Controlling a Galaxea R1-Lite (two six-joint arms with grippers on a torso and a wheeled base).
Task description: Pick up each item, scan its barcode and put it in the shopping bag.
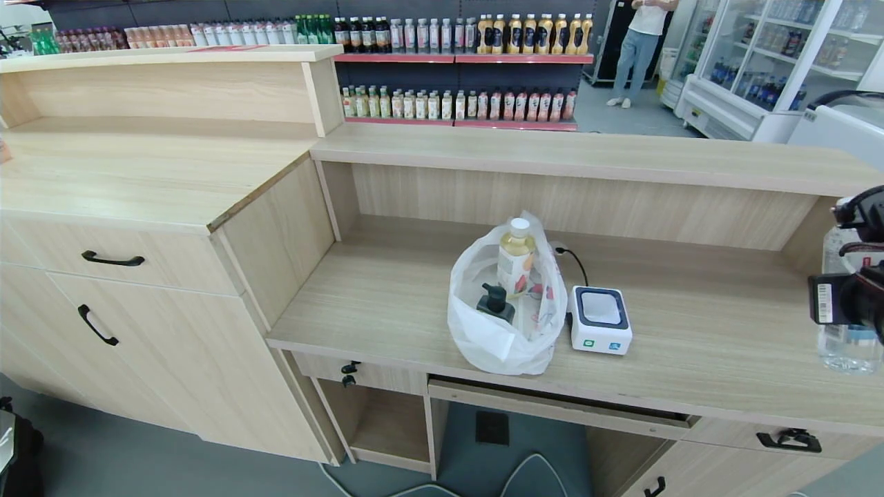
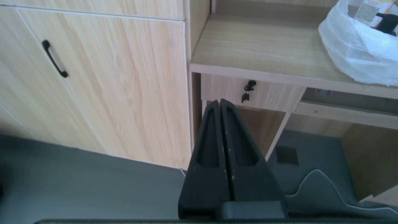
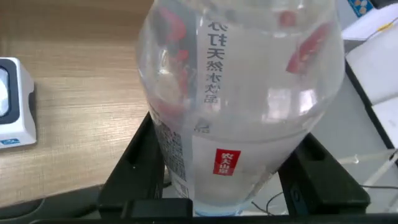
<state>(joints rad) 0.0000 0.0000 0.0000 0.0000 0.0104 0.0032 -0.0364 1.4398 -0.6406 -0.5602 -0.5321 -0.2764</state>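
Note:
A white plastic shopping bag [image 1: 494, 338] stands open mid-counter, holding a yellow drink bottle [image 1: 516, 259] and a black pump dispenser [image 1: 495, 302]. Right beside it is the white barcode scanner [image 1: 599, 319], which the right wrist view catches too, scanner [image 3: 12, 102]. At the counter's far right my right gripper [image 1: 853, 300] is shut on a clear water bottle [image 1: 848, 345]; up close the bottle [image 3: 242, 93] sits between the black fingers [image 3: 134, 171], with the gripper [image 3: 224, 186] around its body. My left gripper [image 2: 219, 104] is shut on nothing, low in front of the cabinets.
The wooden counter [image 1: 725, 345] has a raised back ledge and a taller section with drawers at the left [image 1: 138, 207]. Under the counter are a keyed drawer [image 2: 249, 93] and an open knee space. Shelves of bottles line the back wall.

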